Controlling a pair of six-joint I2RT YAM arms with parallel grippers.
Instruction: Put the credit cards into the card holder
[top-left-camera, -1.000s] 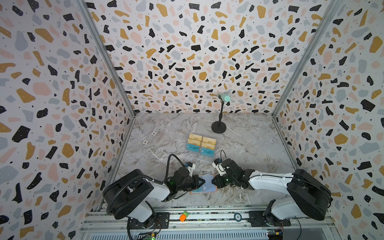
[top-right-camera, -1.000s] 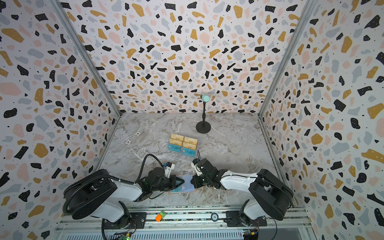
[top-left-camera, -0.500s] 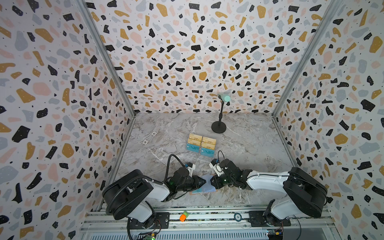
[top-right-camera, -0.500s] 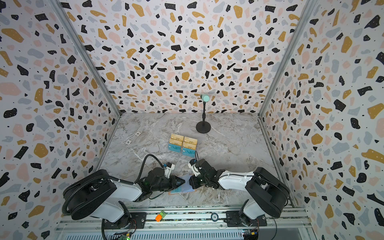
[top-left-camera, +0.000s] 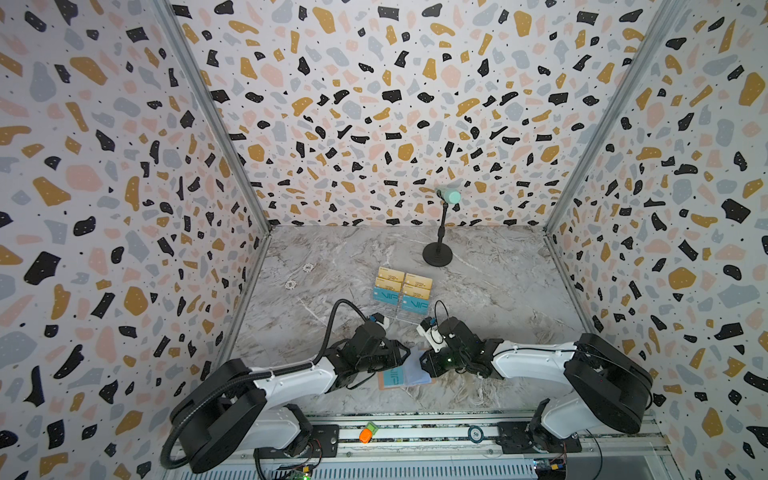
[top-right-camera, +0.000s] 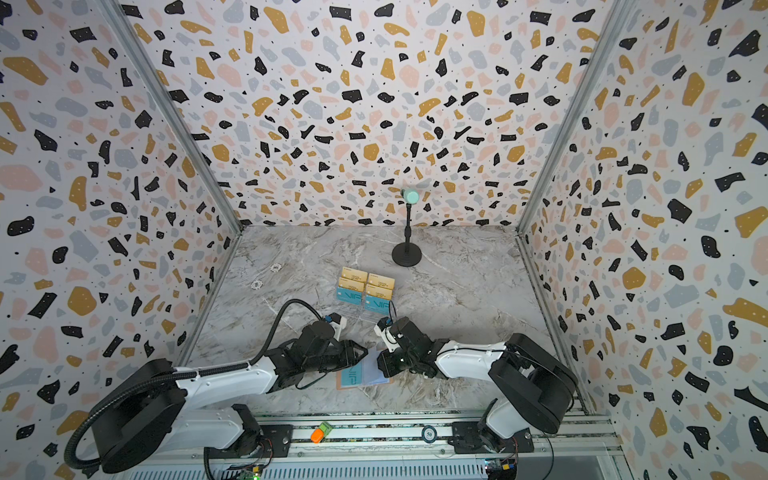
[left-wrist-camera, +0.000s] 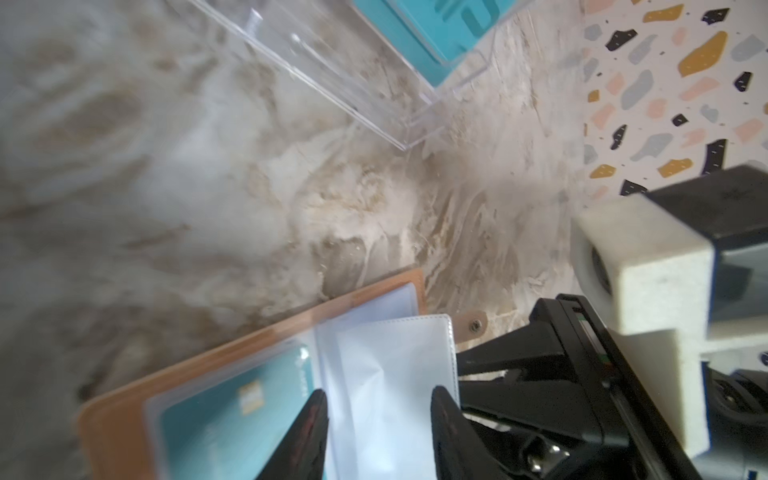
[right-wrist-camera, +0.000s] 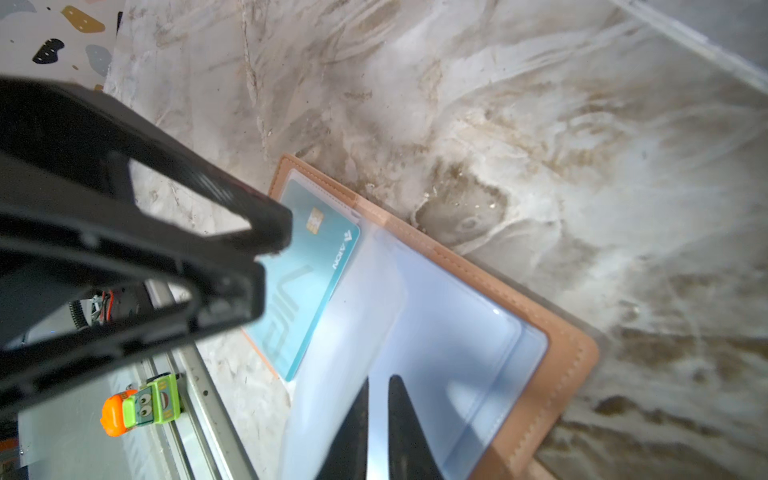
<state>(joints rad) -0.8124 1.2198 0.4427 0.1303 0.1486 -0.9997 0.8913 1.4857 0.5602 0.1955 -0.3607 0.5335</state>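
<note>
Card holder (right-wrist-camera: 565, 374) lies open on the table (top-left-camera: 498, 291), close to the middle of the front edge, between both hands. Tan cover faces down, clear pockets face up.

Left page pocket holds one teal card (right-wrist-camera: 307, 282), with its VIP lettering and gold chip showing through the plastic.

Right hand (right-wrist-camera: 380, 380): fingers pressed almost together, pinching a clear sleeve (right-wrist-camera: 353, 353) by its outer edge. The sleeve is lifted off the right page and curves up toward the spine. The right page pocket under it looks clear and see-through.

Left hand (left-wrist-camera: 380, 390): fingers spread, nothing between them. Its tips are over the spine area and the left page, one tip over a corner of the teal card. Cannot tell if they touch the plastic.

Snap tab (left-wrist-camera: 473, 324) sticks out from the right edge of the cover, flat on the table, just beside the right hand's fingers.

Clear rack (left-wrist-camera: 374, 104) stands behind the card holder, toward the table centre, apart from it. It has two columns, with gold cards (top-left-camera: 390, 275) in the two back rows and teal cards (top-left-camera: 385, 296) in the row in front of them, all leaning upright.

Black stand (top-left-camera: 437, 253) with a teal ball on top sits near the back edge, right of the rack. An orange and green toy (top-left-camera: 368, 432) sits on the metal rail (top-left-camera: 436, 419) along the front.
</note>
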